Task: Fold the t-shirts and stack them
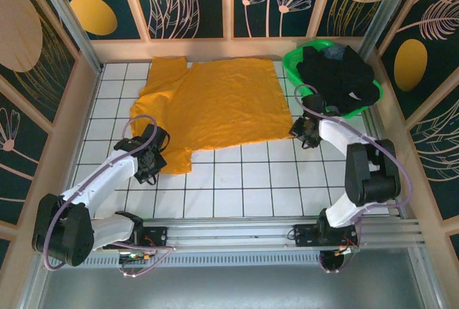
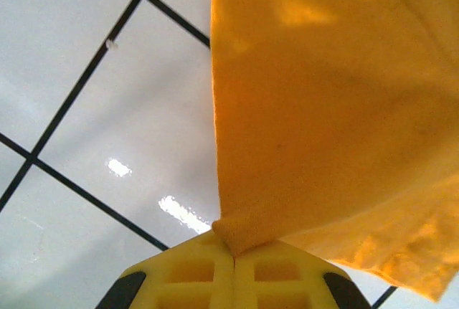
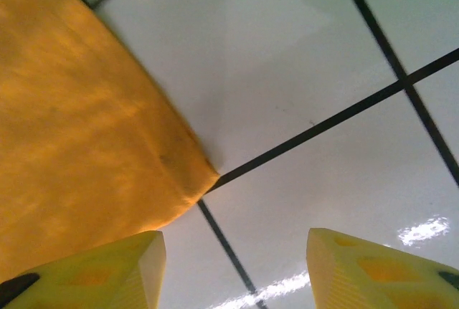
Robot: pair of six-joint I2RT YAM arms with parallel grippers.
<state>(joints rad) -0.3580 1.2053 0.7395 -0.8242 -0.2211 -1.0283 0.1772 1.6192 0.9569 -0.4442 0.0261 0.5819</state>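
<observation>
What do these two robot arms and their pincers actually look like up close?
The left arm and right arm are white tubes joined by chunky black joints, with a thin mauve cable looping alongside. The left gripper and right gripper have bright yellow plastic fingers with moulded recesses.

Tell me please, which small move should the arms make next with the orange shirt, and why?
Probably ease the right gripper forward to the orange t-shirt's near corner and close on it. Its jaws stand open just short of that corner, while the left gripper is shut on the cloth's other near edge; holding both would allow a fold.
</observation>
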